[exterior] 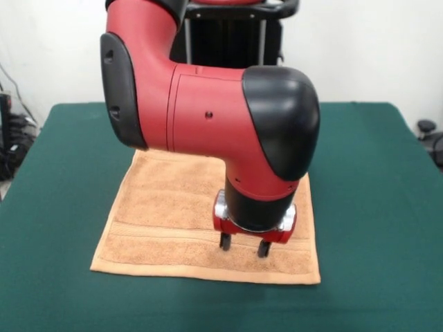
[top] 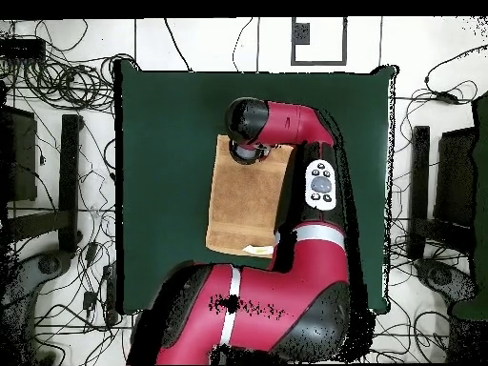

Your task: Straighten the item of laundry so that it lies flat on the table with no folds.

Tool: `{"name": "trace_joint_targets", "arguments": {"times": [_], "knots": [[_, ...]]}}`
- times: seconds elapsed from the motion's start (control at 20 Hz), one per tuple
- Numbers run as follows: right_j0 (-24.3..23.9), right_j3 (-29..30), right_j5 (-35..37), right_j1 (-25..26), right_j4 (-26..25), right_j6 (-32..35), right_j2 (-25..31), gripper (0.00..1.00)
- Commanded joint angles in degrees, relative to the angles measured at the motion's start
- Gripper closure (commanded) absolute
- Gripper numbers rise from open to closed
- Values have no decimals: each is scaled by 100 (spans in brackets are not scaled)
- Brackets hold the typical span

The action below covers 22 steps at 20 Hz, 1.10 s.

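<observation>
The light orange-tan towel (exterior: 166, 207) lies spread out on the dark green table (exterior: 374, 207), with its border band along the near edge. My gripper (exterior: 244, 245) points straight down over the towel's near right part, its two black fingers apart with nothing between them, the tips at or just above the cloth. In the overhead view the towel (top: 243, 195) lies at the middle of the table (top: 162, 143), with a small white tag (top: 255, 250) on the edge nearest the robot's base. There the arm's black end covers the gripper at the towel's far edge.
The red arm (exterior: 201, 104) hangs over the towel's far part and hides it in the front view. Cables and stands (top: 57, 191) lie on the floor around the table. Green felt surrounds the towel on all sides.
</observation>
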Motion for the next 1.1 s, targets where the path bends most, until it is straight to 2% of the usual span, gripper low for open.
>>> {"name": "trace_joint_targets", "arguments": {"times": [0.05,0.3,0.7,1.1], "knots": [[100,1216,-911,-1075,425,1200,283,0],[71,1495,-1005,-1295,510,1071,283,0],[65,1668,-730,-1561,616,908,248,0],[-203,2177,-145,-2150,676,237,292,0]]}}
